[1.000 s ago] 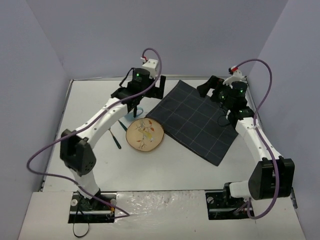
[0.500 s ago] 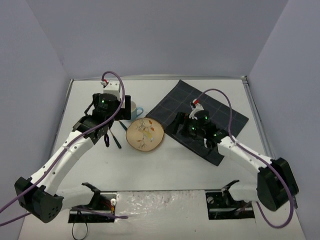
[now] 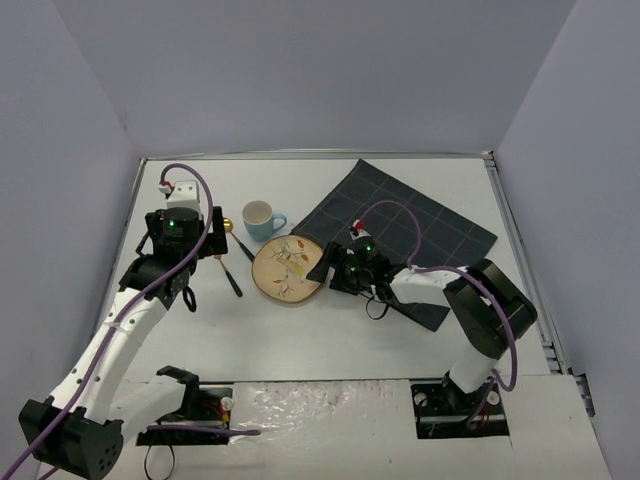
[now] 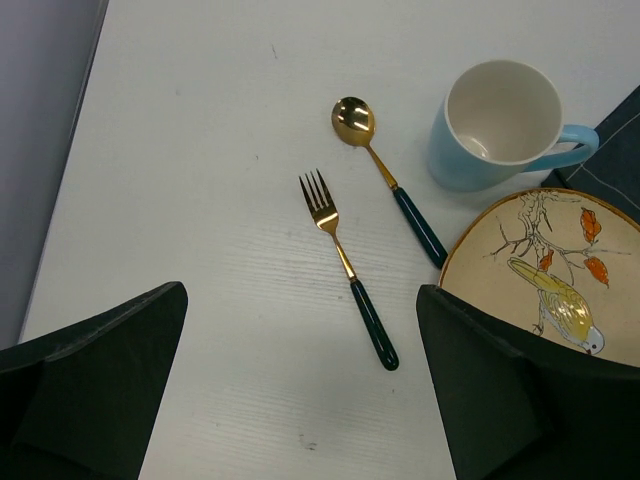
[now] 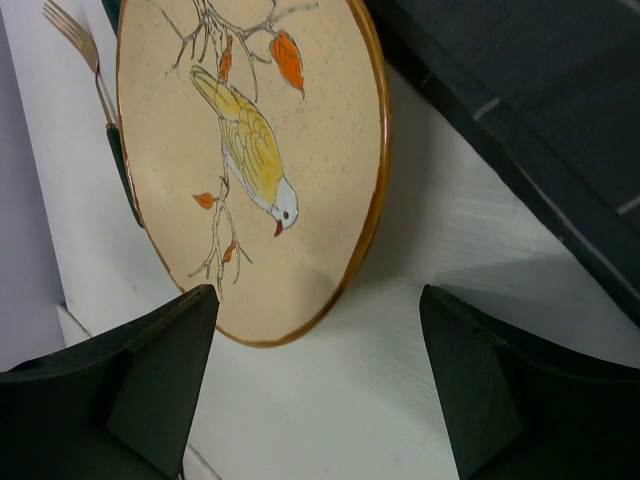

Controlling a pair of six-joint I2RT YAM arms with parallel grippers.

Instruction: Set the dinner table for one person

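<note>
Two grippers: both spread open, neither one holding anything.
Left gripper (image 4: 302, 298): hovers over the left part of the dinner table (image 3: 330, 335) – fingers wide apart, with tabletop and the fork's handle in view between them.
Right gripper (image 5: 318, 296): low at the right edge of the plate (image 3: 290, 270), fingers apart; the plate's rim lies just ahead of the gap, and I cannot tell whether anything touches it.
Dinner table: white and flat with a thin metal rim; it fills the floor of the enclosure and carries everything else.
Plate: tan with a yellow bird and orange leaves, lying near the table's middle.
Mug (image 3: 260, 218): light blue, white inside, upright just beyond the plate, handle pointing toward the cloth (image 3: 420, 225).
Spoon (image 4: 390, 185): gold bowl, dark green handle, slanted – its handle end sits just at the plate's rim.
Fork (image 4: 348, 268): same gold and green, lying left of the spoon and apart from it.
Cloth: dark grey, checked, spread askew on the far right; its near edge runs just beside the plate.
</note>
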